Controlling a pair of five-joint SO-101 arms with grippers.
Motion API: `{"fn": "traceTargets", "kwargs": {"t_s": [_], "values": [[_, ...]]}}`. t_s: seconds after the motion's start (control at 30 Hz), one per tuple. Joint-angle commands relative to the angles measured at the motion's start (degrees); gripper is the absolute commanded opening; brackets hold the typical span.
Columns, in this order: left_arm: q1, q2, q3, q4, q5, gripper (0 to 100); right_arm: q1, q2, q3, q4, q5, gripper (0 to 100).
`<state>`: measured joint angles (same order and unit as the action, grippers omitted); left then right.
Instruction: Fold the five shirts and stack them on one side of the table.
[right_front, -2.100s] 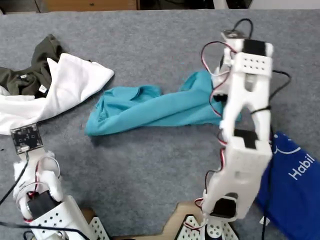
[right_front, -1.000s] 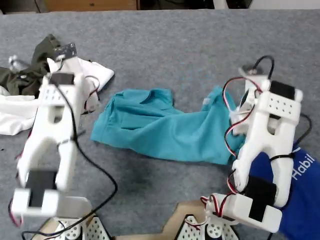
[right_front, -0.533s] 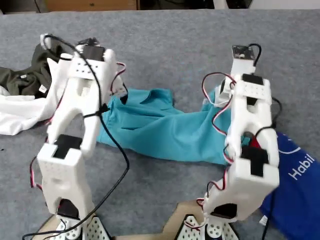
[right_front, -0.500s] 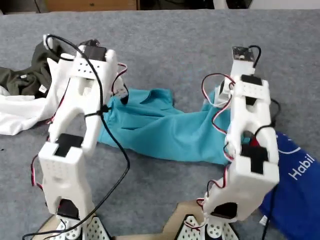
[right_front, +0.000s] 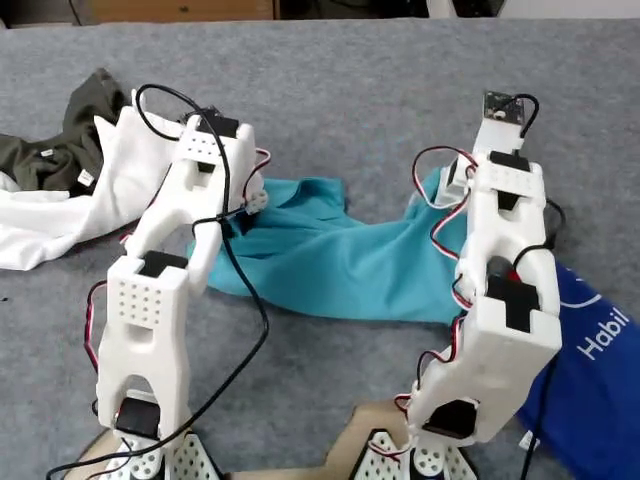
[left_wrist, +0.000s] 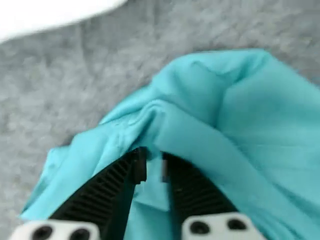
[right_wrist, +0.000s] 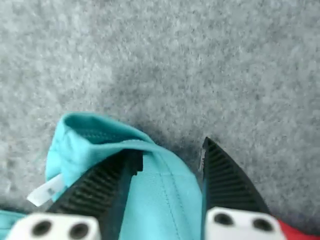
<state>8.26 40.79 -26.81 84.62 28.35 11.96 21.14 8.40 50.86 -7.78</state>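
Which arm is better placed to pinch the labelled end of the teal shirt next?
Right, probably. The right gripper, open, straddles an edge of the teal shirt beside its white label. The left gripper is closed on a fold at the other end.

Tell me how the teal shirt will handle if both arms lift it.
Probably floppy: the teal shirt lies in soft creases, bunched at the left gripper. Thin cloth, likely light. Held by the left and right gripper, its middle would probably sag.

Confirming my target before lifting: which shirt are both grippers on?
The teal shirt mid-table, with the left gripper at one end and the right gripper at the other. The white shirt, olive shirt and blue shirt lie away from both grippers.
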Motion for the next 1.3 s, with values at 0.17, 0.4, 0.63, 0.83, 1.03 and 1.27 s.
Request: {"fn": "traceTargets", "kwargs": {"t_s": [0.17, 0.4, 0.63, 0.83, 1.03, 1.27], "values": [[0.2, -1.9, -6.5, -2.1, 0.5, 2, 0.7, -0.3, -2.5, -1.0, -0.6, 20.3], [0.3, -6.3, -24.6, 5.6, 0.5, 2, 0.8, -0.3, -2.5, -0.6, -0.5, 20.3], [3.1, -6.9, -43.0, 12.8, 0.5, 2, 1.1, -2.4, -5.6, 7.6, -0.2, 20.3], [4.9, -7.0, -55.6, 15.9, 0.4, 2, 0.7, -11.0, -13.9, 22.0, 3.1, 20.3], [4.3, -7.0, -68.0, 16.1, 0.3, 2, -5.0, -20.4, -21.8, 37.0, 17.8, 20.3], [1.3, -11.0, -66.0, 16.2, 0.3, 2, -16.4, -23.3, -20.2, 43.0, 36.9, 20.3]]}}
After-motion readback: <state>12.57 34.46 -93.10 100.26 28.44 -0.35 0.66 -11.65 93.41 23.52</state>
